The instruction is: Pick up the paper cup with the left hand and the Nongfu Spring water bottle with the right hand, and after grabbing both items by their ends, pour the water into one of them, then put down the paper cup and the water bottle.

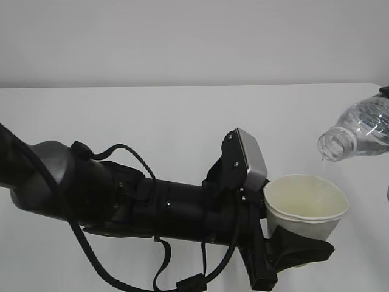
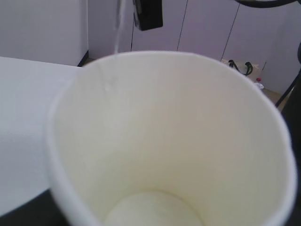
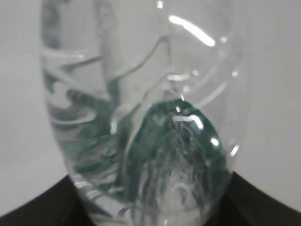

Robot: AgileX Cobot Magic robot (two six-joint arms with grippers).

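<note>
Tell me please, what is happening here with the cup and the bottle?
A two-armed robot is pouring water. Its left hand holds a white paper cup upright above the white table. The right hand, almost out of the outside view, holds a clear water bottle tilted with its open mouth above the cup's far rim. A thin stream of water falls toward the cup. In the left wrist view the bottom of the cup looks nearly empty, so the pour seems to be only starting.

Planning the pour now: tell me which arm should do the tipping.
Right. Its gripper, out of the exterior view, holds the water bottle tilted, open mouth just above the paper cup; the left gripper only needs to hold the cup upright.
</note>
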